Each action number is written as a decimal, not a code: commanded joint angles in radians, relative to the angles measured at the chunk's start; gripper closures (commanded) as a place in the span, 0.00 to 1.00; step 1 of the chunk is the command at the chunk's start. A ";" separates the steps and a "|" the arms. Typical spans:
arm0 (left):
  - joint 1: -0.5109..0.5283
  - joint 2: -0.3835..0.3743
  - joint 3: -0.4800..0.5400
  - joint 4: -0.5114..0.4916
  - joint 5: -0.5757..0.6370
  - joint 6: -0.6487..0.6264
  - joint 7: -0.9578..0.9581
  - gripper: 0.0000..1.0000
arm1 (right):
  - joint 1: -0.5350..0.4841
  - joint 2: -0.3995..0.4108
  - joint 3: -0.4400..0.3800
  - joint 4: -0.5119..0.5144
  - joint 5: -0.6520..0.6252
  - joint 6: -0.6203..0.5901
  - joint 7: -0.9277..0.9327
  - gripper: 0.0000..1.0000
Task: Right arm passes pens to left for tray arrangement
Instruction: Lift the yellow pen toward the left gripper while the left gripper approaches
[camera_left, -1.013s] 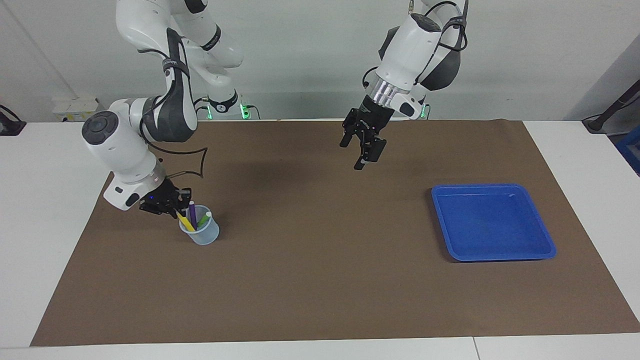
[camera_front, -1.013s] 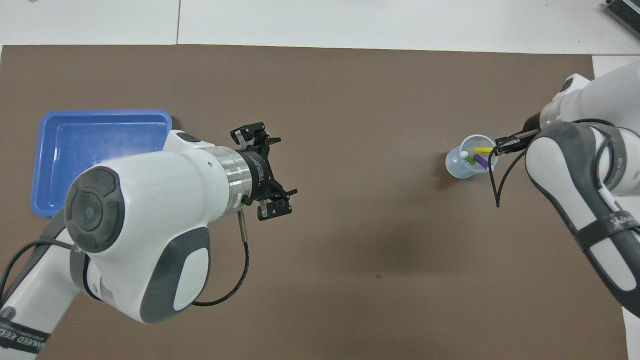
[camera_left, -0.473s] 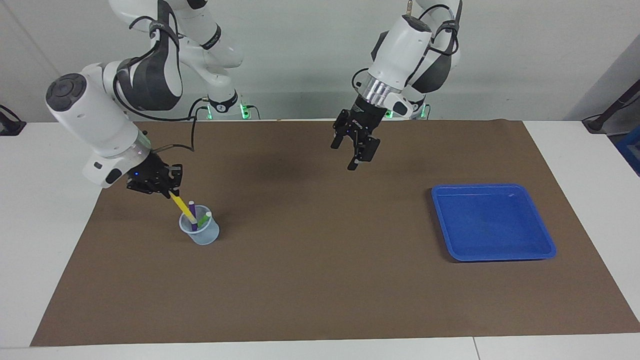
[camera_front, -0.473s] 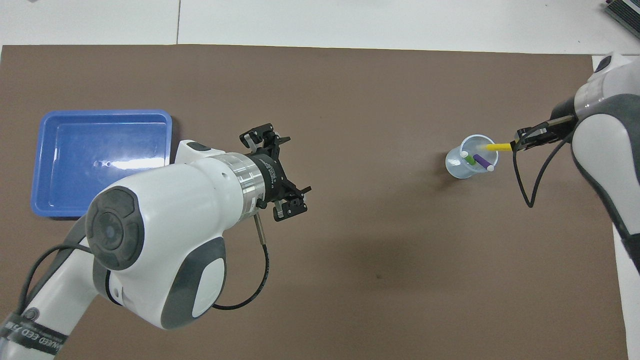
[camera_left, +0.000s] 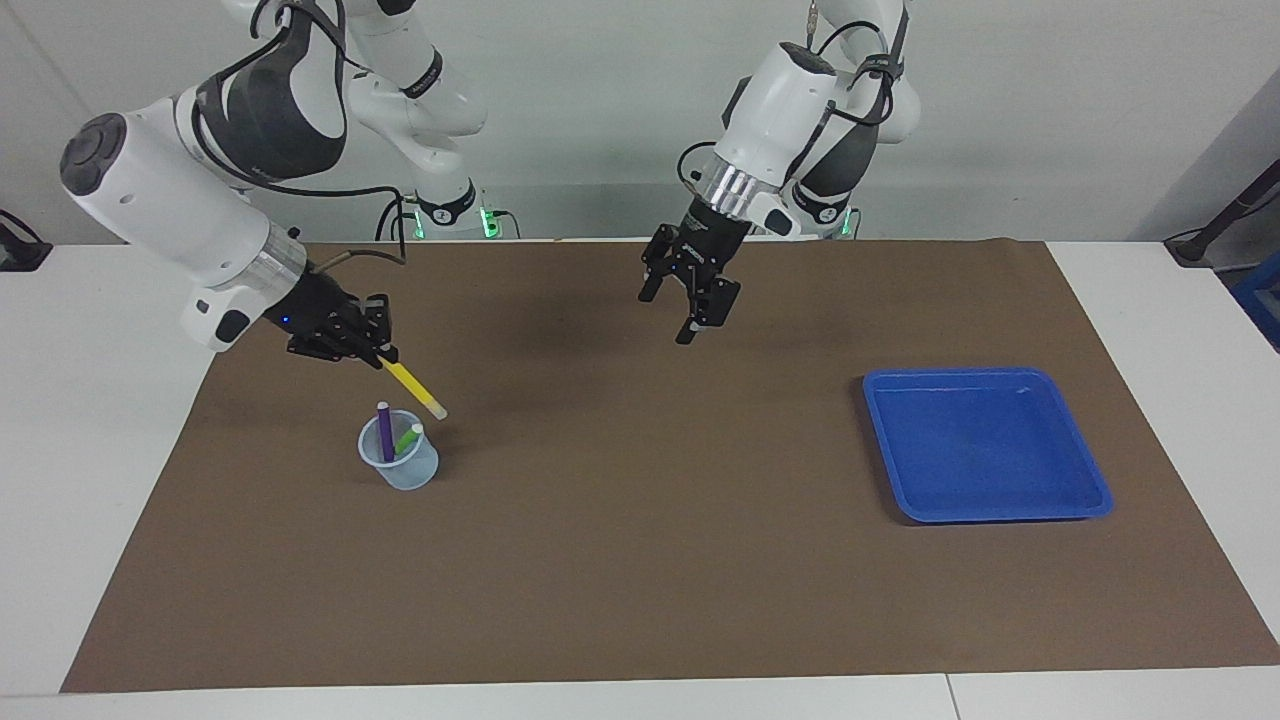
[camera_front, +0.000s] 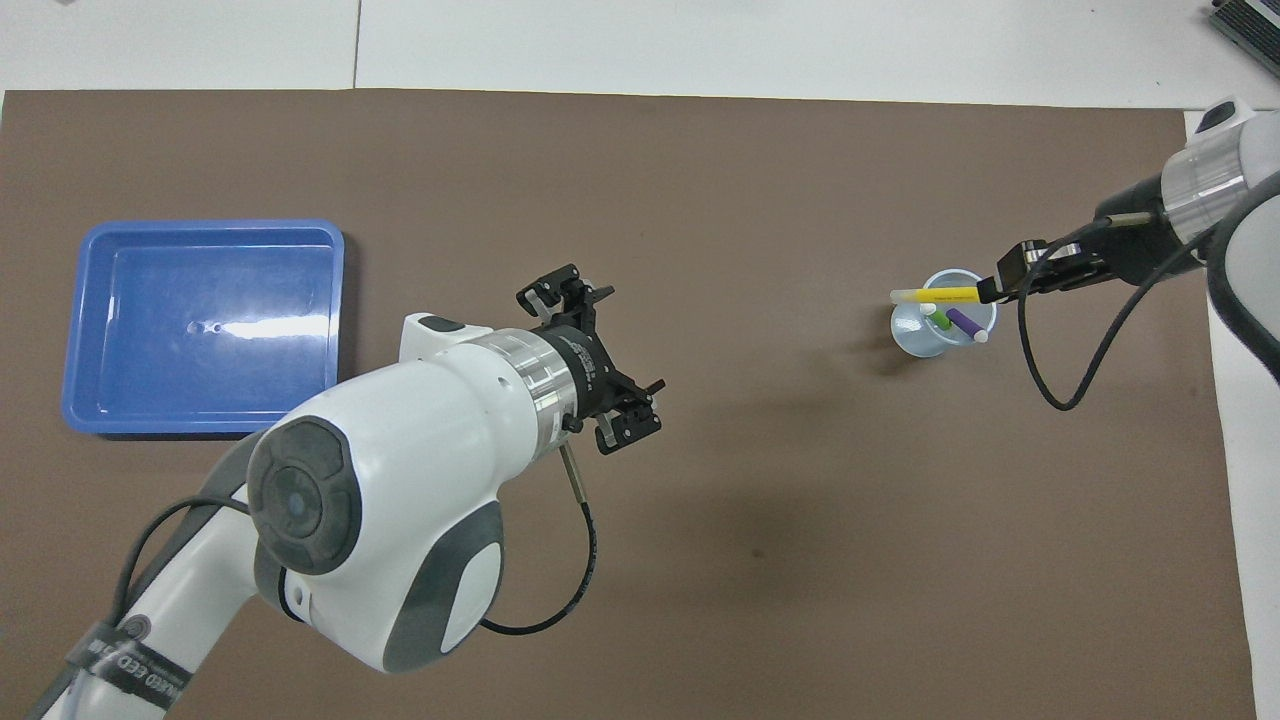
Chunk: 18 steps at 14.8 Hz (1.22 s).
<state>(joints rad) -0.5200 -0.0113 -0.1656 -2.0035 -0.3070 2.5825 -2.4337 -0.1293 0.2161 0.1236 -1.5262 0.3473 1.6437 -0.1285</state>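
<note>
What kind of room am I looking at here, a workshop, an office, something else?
Most likely a robotics lab bench. Two white arms work over a brown mat on a white table: the right gripper holds a yellow pen above a cup, and a blue tray waits.

Passage between cup and tray: obstructed.
Bare brown mat (camera_left: 640, 520) lies between cup (camera_left: 400, 465) and tray (camera_left: 985, 445); open left pincer (camera_left: 688, 300) hangs over its middle.

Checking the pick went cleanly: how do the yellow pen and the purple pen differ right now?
The yellow pen hangs slanted in the shut right end effector, clear of the cup; the purple pen stands in the cup, ungripped. Both are slim with whitish tips.
</note>
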 joint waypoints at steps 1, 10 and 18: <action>-0.063 0.004 0.014 -0.006 -0.018 0.056 -0.028 0.00 | 0.055 -0.001 0.005 -0.002 0.065 0.019 0.131 1.00; -0.153 0.197 0.015 0.104 -0.017 0.272 -0.021 0.00 | 0.171 -0.004 0.005 -0.015 0.098 0.083 0.337 1.00; -0.138 0.407 0.018 0.334 0.012 0.278 -0.018 0.00 | 0.241 -0.024 0.005 -0.061 0.098 0.165 0.424 1.00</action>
<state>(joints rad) -0.6595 0.3446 -0.1456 -1.7380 -0.3047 2.8526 -2.4553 0.0955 0.2177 0.1299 -1.5415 0.4188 1.7689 0.2735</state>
